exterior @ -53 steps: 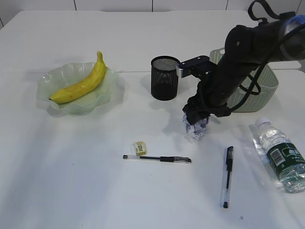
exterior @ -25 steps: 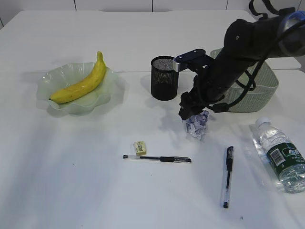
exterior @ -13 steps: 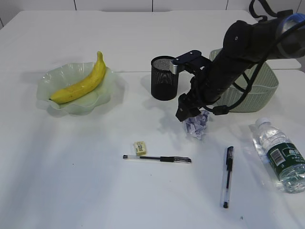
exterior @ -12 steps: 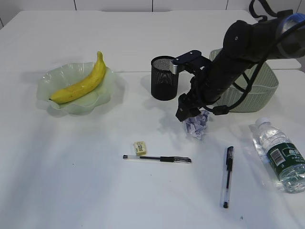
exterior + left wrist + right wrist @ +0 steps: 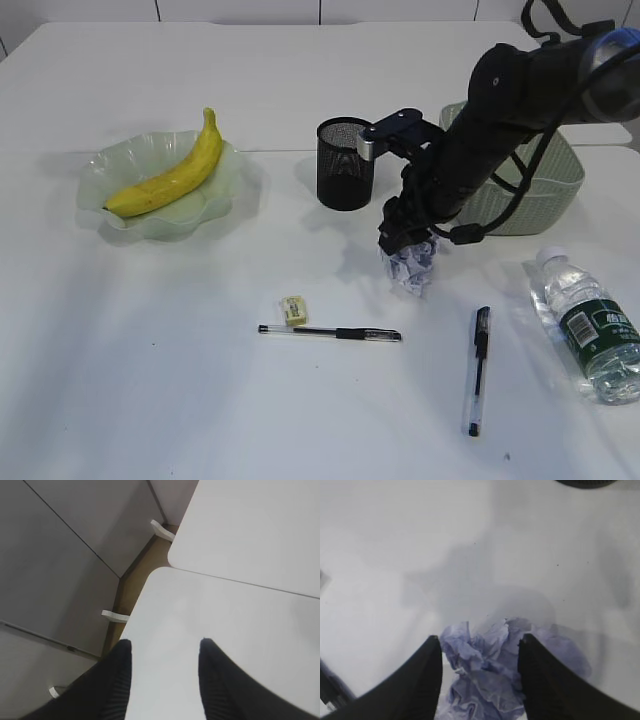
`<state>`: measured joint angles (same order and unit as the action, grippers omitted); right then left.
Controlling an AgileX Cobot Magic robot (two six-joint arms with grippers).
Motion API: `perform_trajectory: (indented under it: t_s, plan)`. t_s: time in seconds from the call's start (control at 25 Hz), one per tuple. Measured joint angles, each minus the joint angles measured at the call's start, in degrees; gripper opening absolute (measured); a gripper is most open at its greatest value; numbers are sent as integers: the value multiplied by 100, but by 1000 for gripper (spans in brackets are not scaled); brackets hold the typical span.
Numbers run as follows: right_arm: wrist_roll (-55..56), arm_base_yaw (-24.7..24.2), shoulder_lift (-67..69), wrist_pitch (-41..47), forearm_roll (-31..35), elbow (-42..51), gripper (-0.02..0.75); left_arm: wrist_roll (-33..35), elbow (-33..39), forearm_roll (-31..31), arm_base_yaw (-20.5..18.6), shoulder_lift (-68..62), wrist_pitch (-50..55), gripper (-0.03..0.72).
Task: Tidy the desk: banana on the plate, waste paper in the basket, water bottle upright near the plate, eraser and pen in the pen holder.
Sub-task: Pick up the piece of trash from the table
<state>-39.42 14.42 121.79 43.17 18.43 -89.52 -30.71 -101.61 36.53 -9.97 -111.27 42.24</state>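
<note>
Two right fingers [image 5: 430, 680] straddle the waste paper [image 5: 490, 680] on the counter [image 5: 200, 400], grip unconfirmed; left fingers [image 5: 117, 680] apart, empty.

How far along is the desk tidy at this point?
Done: the banana lies on the plate. In hand: the right gripper straddles the waste paper on the table; whether it grips yet is unclear. Left: paper into the basket, bottle lying flat, eraser and two pens outside the pen holder. The left gripper is open and idle.
</note>
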Motion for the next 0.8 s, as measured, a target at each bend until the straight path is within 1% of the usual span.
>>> perform_trajectory:
  t_s: [0.28,0.4,0.52,0.6,0.68,0.8]
  plan:
    - [-12,0,0,259,-267,0,276,0,0,11,0,0,52,305]
    - [-12,0,0,287,-361,0,215,0,0,11,0,0,74,305]
    - [-12,0,0,299,-390,0,116,0,0,11,0,0,109,299]
    - [-12,0,0,354,-412,0,36,10,0,11,0,0,137,292]
    - [-12,0,0,379,-435,0,13,10,0,22,0,0,184,288]
    - [-12,0,0,408,-449,0,8,18,0,22,0,0,214,286]
